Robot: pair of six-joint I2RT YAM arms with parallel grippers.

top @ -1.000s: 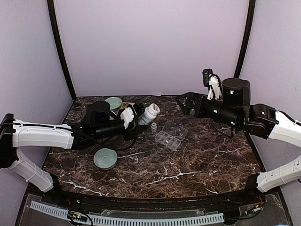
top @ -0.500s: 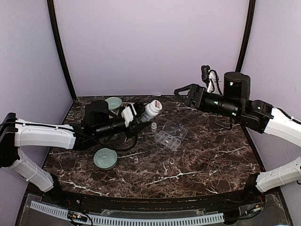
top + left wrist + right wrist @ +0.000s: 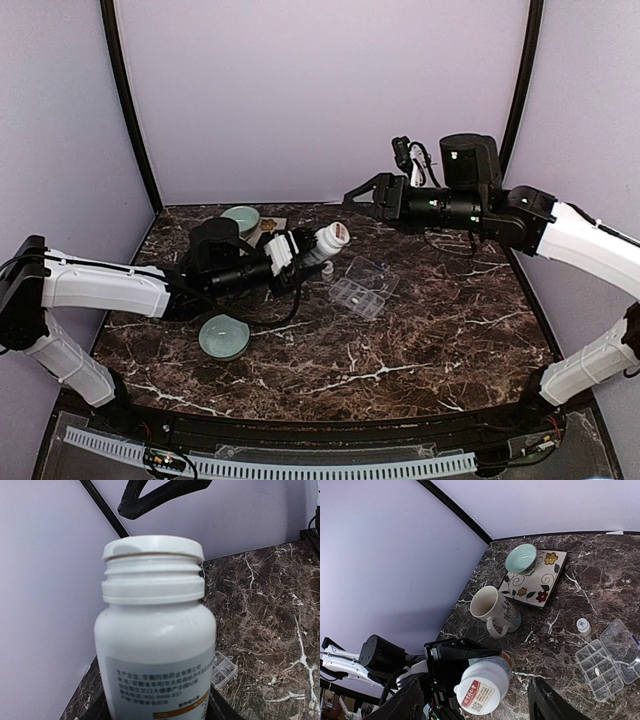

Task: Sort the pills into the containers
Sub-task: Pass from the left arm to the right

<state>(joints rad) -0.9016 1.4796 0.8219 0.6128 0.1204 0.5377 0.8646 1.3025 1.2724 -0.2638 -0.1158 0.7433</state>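
Note:
My left gripper (image 3: 288, 254) is shut on a white pill bottle (image 3: 324, 242) and holds it tilted above the table, its threaded neck bare and its sealed top toward the right arm. In the left wrist view the bottle (image 3: 155, 630) fills the middle of the frame. My right gripper (image 3: 362, 194) hangs open in the air to the bottle's upper right, apart from it; its wrist view looks down on the bottle's labelled top (image 3: 482, 687) between the spread fingers (image 3: 547, 702). The clear containers box (image 3: 362, 285) lies open on the table, one pale pill (image 3: 596, 670) in a compartment.
A small white-capped bottle (image 3: 327, 268) stands left of the box. A pale green bowl (image 3: 224, 336) sits near the front left; another bowl (image 3: 521, 558) rests on a flowered plate (image 3: 547, 577) at the back. A mug (image 3: 492, 609) stands beside that plate.
The right arm has swung left and forward, bringing its gripper over toward the bottle. The left gripper has shifted the bottle slightly right and tipped its top toward it.

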